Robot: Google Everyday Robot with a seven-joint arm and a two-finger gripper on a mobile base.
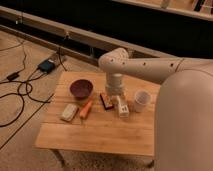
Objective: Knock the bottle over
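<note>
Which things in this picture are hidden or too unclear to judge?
- Hand: camera view, just above the bottle; the wrist covers where they meet.
- Bottle: whether it lies flat or leans, blurred.
- Dark block: what it is, too small.
- Table: legs mostly under the top.

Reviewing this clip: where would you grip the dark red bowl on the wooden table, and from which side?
Grip the dark red bowl by its rim, from above, one finger inside: it sits upright, mouth open, on the wooden table. Take the left edge, away from the gripper, which hangs beside it.

wooden table (100,135), speckled floor (20,145), dark wall (125,22)
</note>
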